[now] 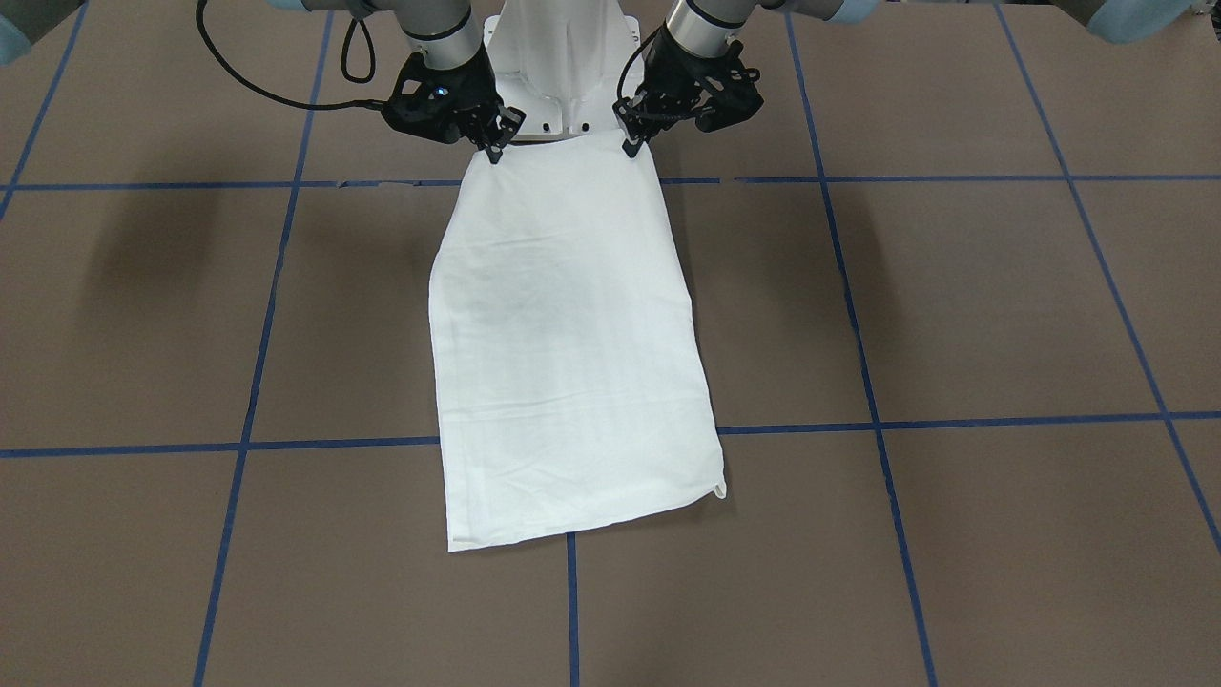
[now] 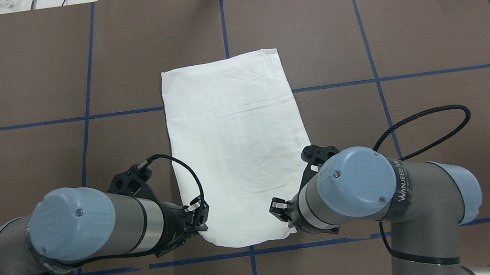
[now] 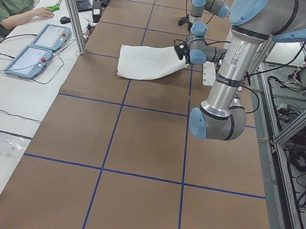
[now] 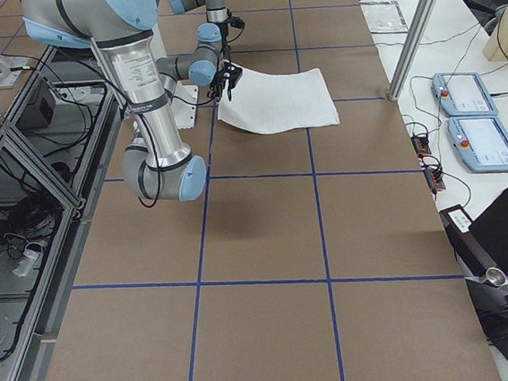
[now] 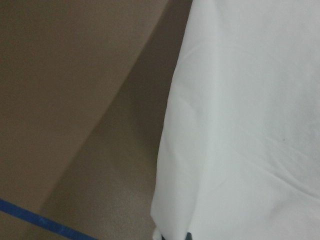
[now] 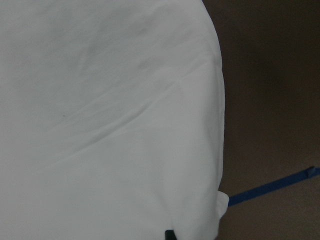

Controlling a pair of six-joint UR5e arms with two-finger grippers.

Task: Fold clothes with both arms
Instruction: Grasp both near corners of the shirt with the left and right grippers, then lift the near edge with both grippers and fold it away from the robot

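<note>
Jaws shut, my left gripper [image 2: 200, 217] and right gripper [image 2: 278, 209] pinched the T-shirt's [image 2: 237, 148] corners at the table's [image 2: 399, 17] robot-side edge, a matched forward carry likely next.

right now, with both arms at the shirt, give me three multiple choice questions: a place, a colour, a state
1. Where on the shirt are the left gripper and right gripper? A) far corners B) corners nearest the robot base C) mid-sides
2. The tape lines on the table are: A) red B) yellow C) blue
3. The shirt lies: A) folded into a long rectangle B) balled up C) sleeves spread
B, both grip the edge by the base; C, a blue grid; A, no sleeves show.
</note>
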